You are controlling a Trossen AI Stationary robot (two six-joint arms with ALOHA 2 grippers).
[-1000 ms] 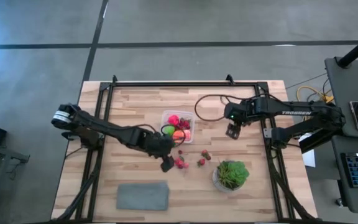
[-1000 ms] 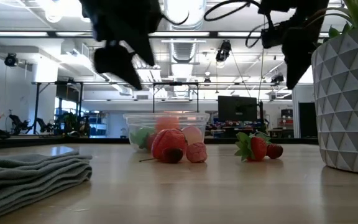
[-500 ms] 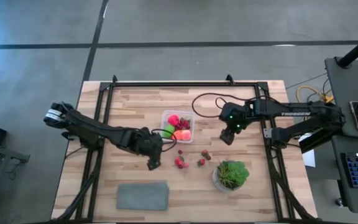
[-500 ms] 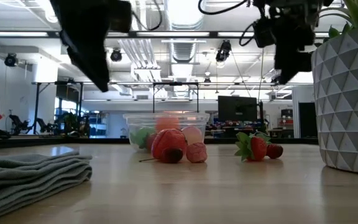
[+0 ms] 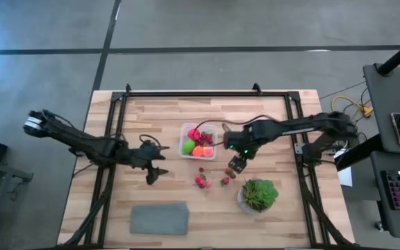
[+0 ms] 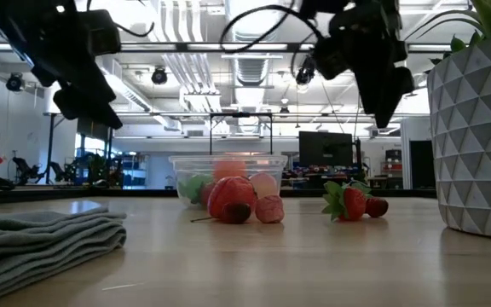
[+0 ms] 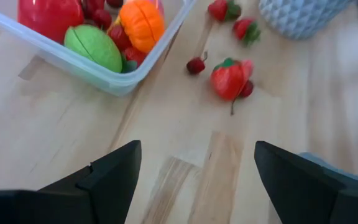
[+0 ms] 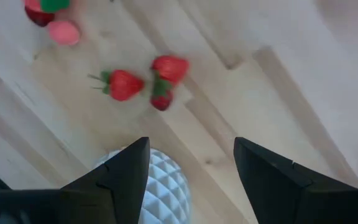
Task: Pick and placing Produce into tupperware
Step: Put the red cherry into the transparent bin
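The clear tupperware (image 5: 198,141) sits mid-table (image 5: 158,118), holding lime, orange and red fruit. Loose strawberries (image 5: 226,176) lie just in front of it. The right claw (image 5: 236,164), fingers apart and seemingly empty, hovers over them. The left claw (image 5: 152,176), fingers spread, hangs left of the tupperware.

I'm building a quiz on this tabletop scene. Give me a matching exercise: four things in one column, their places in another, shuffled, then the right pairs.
1. lime-green fruit
2. strawberries
3. grey mat
4. left gripper

A. near table edge, away from the fruit
B. inside the tupperware
C. loose on the wood, under the right gripper
D. open, left of the tupperware

Pairs: 1-B, 2-C, 3-A, 4-D
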